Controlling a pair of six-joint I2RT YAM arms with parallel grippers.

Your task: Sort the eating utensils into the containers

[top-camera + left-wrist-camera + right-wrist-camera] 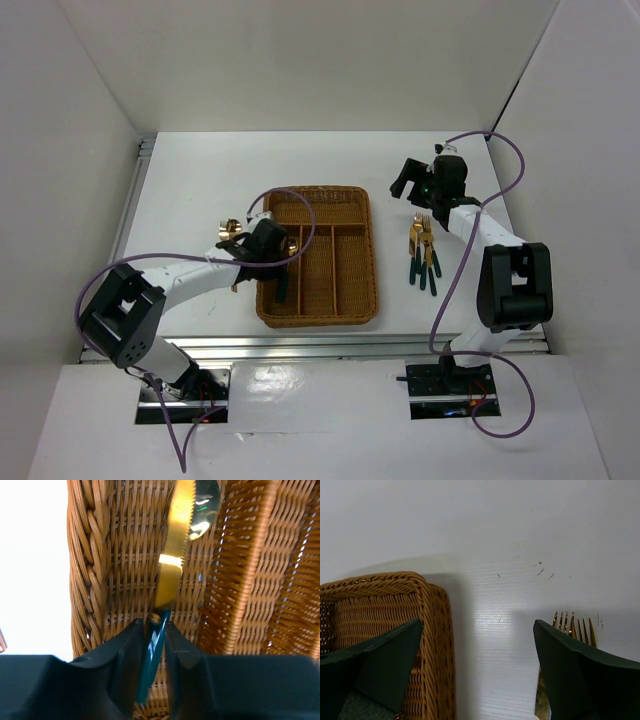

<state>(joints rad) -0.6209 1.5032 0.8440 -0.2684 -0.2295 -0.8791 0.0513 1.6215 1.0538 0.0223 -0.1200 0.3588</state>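
Observation:
My left gripper (270, 248) is over the left long slot of the brown wicker tray (365, 255). In the left wrist view it (154, 625) is opening around the dark green handle of a knife (172, 555), whose serrated gold blade points along the slot floor. A shiny spoon head (205, 505) lies beside the blade. My right gripper (412, 180) is open and empty above the bare table, between the tray's far right corner (427, 592) and a bunch of gold forks (423, 250). The fork tines (572, 625) show beside my right finger.
Gold utensil heads (228, 228) lie on the table just left of the tray, behind my left gripper. White walls enclose the table on three sides. The tray's middle and right slots look bare.

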